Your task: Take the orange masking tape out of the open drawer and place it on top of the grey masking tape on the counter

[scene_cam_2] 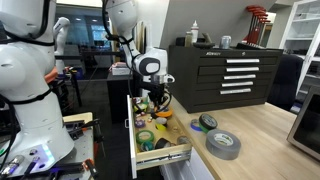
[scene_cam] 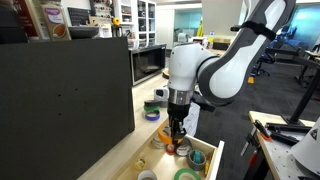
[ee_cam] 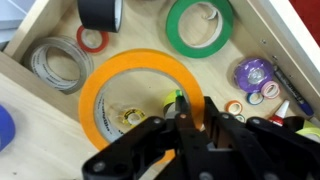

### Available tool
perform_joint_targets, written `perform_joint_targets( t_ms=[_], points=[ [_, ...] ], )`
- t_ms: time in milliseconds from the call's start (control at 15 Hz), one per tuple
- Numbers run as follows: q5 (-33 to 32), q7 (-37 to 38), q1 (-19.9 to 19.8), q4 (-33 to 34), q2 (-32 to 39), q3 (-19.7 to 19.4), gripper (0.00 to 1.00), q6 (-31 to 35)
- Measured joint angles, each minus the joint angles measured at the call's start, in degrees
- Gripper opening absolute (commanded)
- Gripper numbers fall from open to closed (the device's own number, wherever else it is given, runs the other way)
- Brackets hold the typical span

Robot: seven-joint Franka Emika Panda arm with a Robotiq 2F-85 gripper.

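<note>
Gripper (ee_cam: 196, 110) hanging above the drawer (ee_cam: 30, 25), fingers sitting close together across one wall of the orange tape (ee_cam: 140, 62), clamping it | orange tape held above the drawer | grey tape (scene_cam_2: 223, 143) sitting on the table (scene_cam_2: 270, 130) beyond the drawer | risk: I'm judging a one-wall pinch could let the ring swing, slip, or catch the drawer front while lifting.

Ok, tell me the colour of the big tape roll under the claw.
Orange; the tape roll shows best in the wrist view.
</note>
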Motion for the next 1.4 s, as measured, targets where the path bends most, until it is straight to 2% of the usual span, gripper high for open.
perform_joint_targets(
  t_ms=[333, 733, 933, 1400],
  points=[
    [-2.12, 2.22, 2.53, 0.36, -5.91, -7.12, 0.05, -3.81],
    [-6.22, 6.46, 2.93, 2.6, -6.41, -14.83, 0.05, -4.08],
    [-5.77, 6.55, 2.47, 4.79, -4.64, -17.0, 0.05, -4.05],
    [-3.07, 6.63, 0.55, 13.13, 2.67, -19.43, 0.05, -4.05]
  ],
)
